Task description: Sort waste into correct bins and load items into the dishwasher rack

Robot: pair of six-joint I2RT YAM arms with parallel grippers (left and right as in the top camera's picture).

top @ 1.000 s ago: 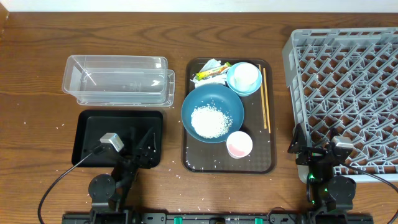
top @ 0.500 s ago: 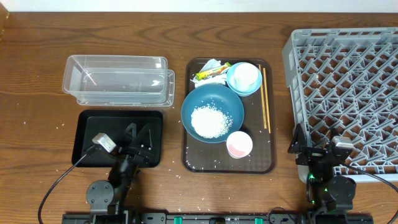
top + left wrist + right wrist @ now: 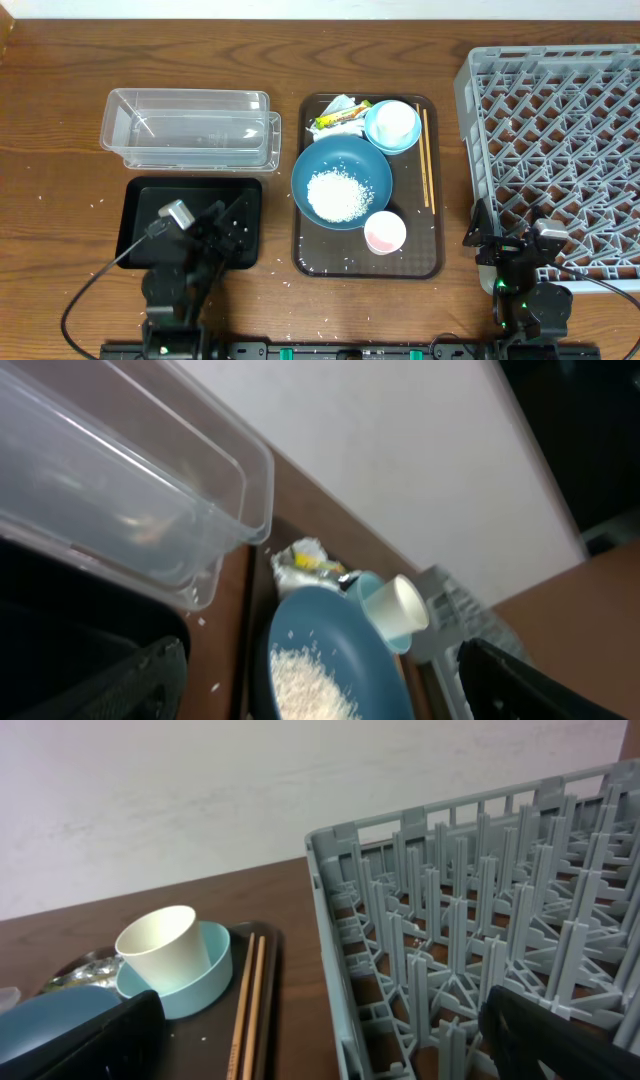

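The dark-blue bowl [image 3: 342, 165] holds white rice [image 3: 340, 195] on the brown serving tray [image 3: 425, 262]. A light-blue bowl [image 3: 375, 135] with a white cup [image 3: 395, 120] in it, a pinkish cup [image 3: 385, 232], chopsticks [image 3: 427, 158], a tissue [image 3: 345, 104] and a yellow-green wrapper [image 3: 336, 120] share that tray. My left gripper [image 3: 225, 232] is open and empty over the black tray [image 3: 140, 195]; in the left wrist view [image 3: 320, 690] it faces the bowl [image 3: 310, 640]. My right gripper [image 3: 507, 238] is open and empty at the grey rack's [image 3: 555, 110] near-left corner.
The clear tub [image 3: 190, 128] stands behind the black tray. Loose rice grains lie scattered on the wood near the front edge. The right wrist view shows the chopsticks [image 3: 245, 1000], the cup [image 3: 160, 945] and the rack wall [image 3: 340, 920].
My left arm has swung and its gripper has shifted a little forward over the black tray. The right arm and all objects have not moved.
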